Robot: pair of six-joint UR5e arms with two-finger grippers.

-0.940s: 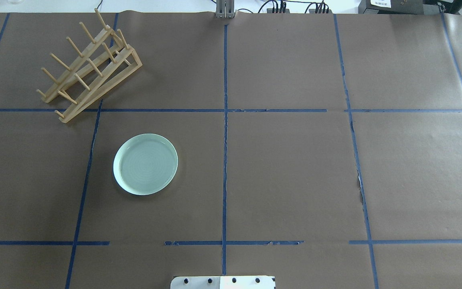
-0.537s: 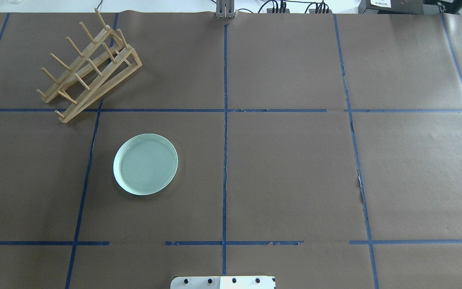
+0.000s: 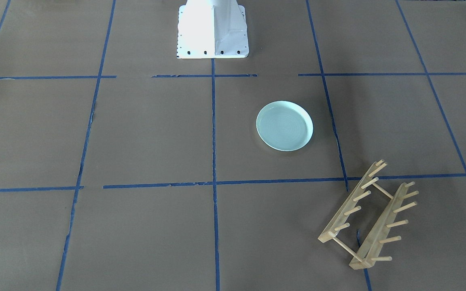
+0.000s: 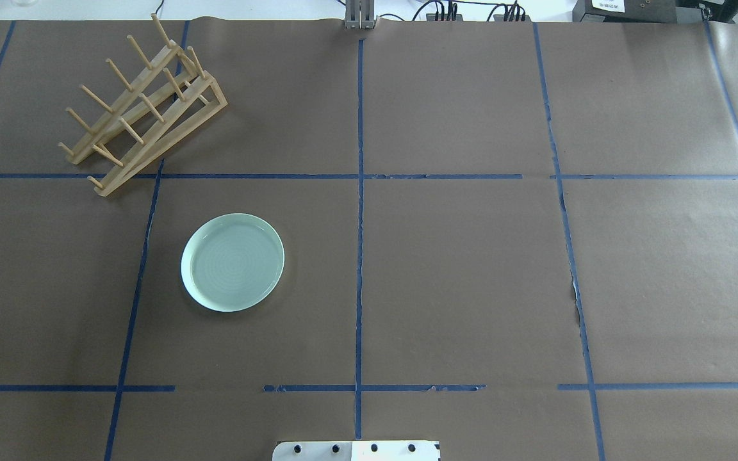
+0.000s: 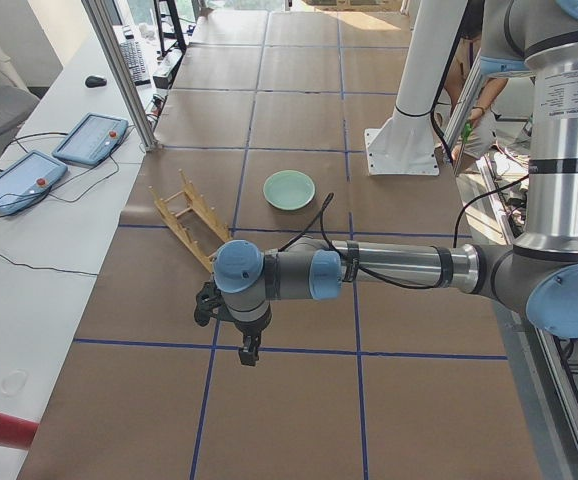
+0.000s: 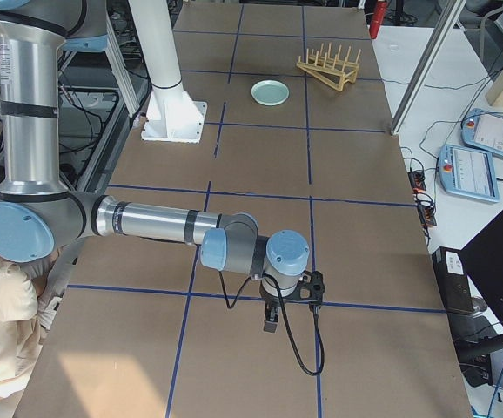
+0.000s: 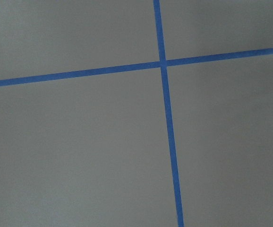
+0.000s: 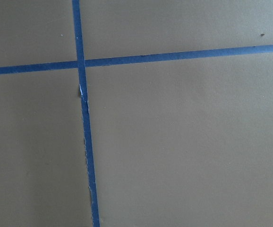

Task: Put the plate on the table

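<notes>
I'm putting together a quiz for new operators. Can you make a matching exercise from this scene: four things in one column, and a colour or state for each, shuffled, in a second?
Column one:
1. plate
2. wooden rack
3. robot base
4. tape lines

Column two:
A. white
B. pale green, lying flat
C. blue, crossing in a grid
D. light wood, pegs empty

Pairs: 1-B, 2-D, 3-A, 4-C.
</notes>
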